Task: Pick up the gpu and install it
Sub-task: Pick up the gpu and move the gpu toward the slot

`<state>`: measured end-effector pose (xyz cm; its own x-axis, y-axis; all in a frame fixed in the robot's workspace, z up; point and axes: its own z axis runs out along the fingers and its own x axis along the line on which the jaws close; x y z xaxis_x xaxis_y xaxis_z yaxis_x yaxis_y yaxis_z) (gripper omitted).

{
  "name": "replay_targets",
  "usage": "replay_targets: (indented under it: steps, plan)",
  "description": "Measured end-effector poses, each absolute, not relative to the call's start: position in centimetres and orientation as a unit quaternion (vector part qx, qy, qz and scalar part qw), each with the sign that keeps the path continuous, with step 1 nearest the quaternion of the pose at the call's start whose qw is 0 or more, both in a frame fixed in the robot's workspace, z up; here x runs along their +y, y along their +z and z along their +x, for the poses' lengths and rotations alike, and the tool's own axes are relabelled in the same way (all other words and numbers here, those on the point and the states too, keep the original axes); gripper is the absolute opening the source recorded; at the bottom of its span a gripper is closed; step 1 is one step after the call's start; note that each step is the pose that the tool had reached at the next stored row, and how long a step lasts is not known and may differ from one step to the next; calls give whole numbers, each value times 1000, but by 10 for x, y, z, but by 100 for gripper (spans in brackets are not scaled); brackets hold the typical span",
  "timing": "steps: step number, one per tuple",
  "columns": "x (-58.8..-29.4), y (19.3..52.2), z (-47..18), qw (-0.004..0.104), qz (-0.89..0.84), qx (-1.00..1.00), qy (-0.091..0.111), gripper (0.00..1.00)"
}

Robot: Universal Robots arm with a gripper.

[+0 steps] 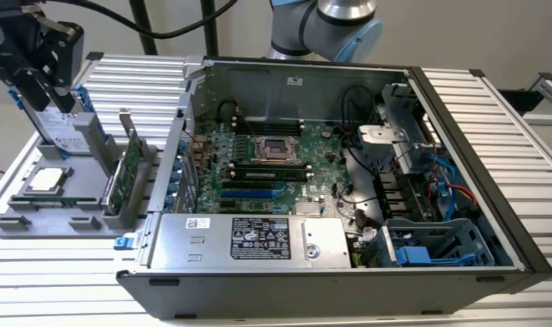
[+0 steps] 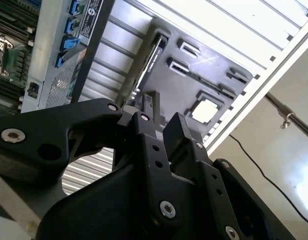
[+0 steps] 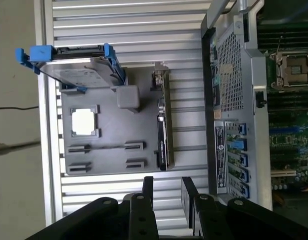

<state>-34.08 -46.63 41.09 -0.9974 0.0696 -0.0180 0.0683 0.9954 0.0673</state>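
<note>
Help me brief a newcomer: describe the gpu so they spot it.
Beside the open computer case, on the exterior view's left, lies a grey tray. The gpu stands on edge in its slot nearest the case: a thin green card with a silver bracket, unlike the blue-railed hard drive.

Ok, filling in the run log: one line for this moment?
gripper open, empty | hovering over tray | graphics card upright in tray, not yet installed

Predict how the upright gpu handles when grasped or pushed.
Likely stiff: the gpu is a flat circuit board. Probably tippy if pushed, since it stands on its thin edge in the gray holder. Its exposed circuitry looks fragile.
</note>
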Motion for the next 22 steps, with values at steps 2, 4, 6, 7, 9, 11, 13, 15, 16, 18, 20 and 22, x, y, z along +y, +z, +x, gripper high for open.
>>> replay_targets:
  steps: [2,4,6,7,9,11,13,15,16,18,20,22]
  plan:
    - [-466,410,-340,10,35,999,33,0]
    - [-466,409,-340,10,35,999,33,0]
    - [-466,408,-340,10,35,999,33,0]
    - [-466,407,-339,10,35,999,33,0]
    - [-466,406,-339,10,35,999,33,0]
    - [-466,406,-339,10,35,999,33,0]
    - [-466,406,-339,10,35,999,33,0]
    - [-466,405,-339,10,35,999,34,0]
    - [-466,405,-339,10,35,999,34,0]
    - [-466,405,-339,10,35,999,34,0]
    - [-466,404,-339,10,35,999,33,0]
    - [-466,403,-338,10,35,999,34,0]
